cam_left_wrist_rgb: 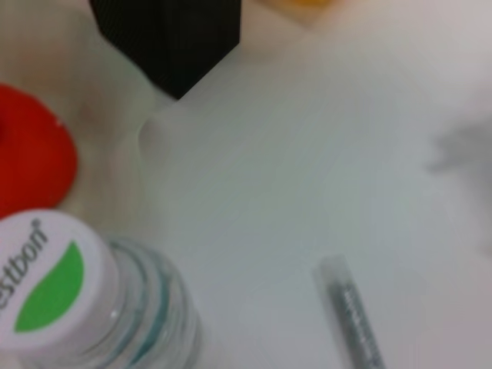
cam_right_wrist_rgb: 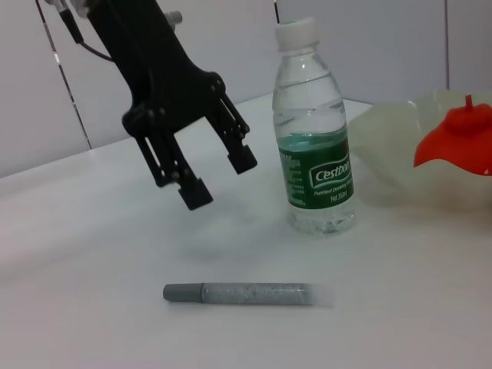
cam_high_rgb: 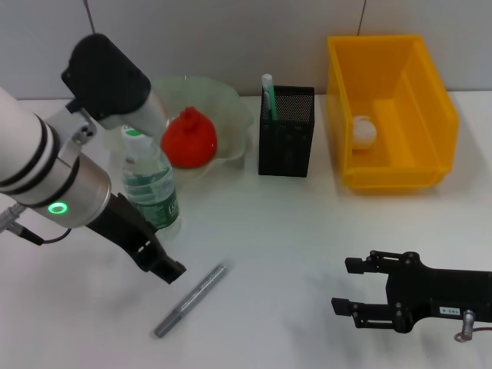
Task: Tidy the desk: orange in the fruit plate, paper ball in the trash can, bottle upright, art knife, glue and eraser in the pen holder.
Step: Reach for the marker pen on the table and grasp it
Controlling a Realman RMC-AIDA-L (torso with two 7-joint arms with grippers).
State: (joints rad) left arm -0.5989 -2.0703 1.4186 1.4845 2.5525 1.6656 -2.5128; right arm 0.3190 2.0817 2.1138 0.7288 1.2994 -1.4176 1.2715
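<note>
The bottle stands upright beside the fruit plate, which holds the orange. A paper ball lies in the yellow trash can. The black mesh pen holder has a white-and-green stick in it, probably the glue. A grey art knife lies flat on the table. My left gripper hangs open just above and left of the knife, seen too in the right wrist view as the left gripper. My right gripper is open at the front right. The eraser is out of view.
The white table is bare between the knife and my right gripper. The left wrist view shows the bottle cap, the orange, a corner of the pen holder and the knife.
</note>
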